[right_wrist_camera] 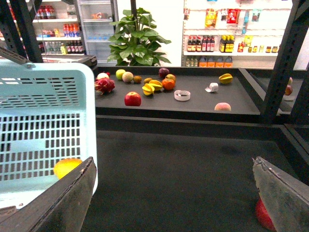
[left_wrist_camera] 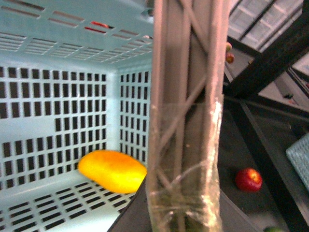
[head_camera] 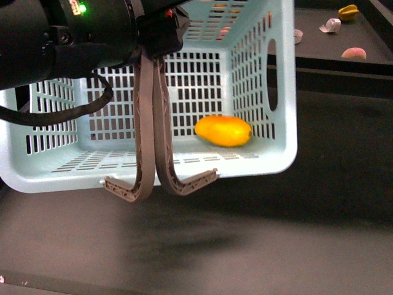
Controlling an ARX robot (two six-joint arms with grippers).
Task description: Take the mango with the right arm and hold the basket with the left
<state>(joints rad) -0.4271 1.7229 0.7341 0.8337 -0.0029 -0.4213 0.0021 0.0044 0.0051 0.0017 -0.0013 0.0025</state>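
The yellow-orange mango (head_camera: pixel 223 131) lies inside the pale blue slotted basket (head_camera: pixel 279 157), near its right wall. It also shows in the left wrist view (left_wrist_camera: pixel 112 171) and through the basket's open side in the right wrist view (right_wrist_camera: pixel 66 167). My left gripper (head_camera: pixel 155 184) is shut on the basket's front rim and holds the basket tilted above the dark table. Its fingers (left_wrist_camera: pixel 186 145) are pressed together in the left wrist view. My right gripper (right_wrist_camera: pixel 176 181) is open and empty, to the right of the basket (right_wrist_camera: pixel 43 140), over bare dark table.
A raised shelf at the back holds several fruits: a red apple (right_wrist_camera: pixel 133 99), an orange (right_wrist_camera: pixel 168 84), a starfruit (head_camera: pixel 348 11) and a peach (head_camera: pixel 354 53). A red fruit (left_wrist_camera: pixel 248 179) lies on the table right of the basket. Black frame posts (right_wrist_camera: pixel 282 60) stand on the right.
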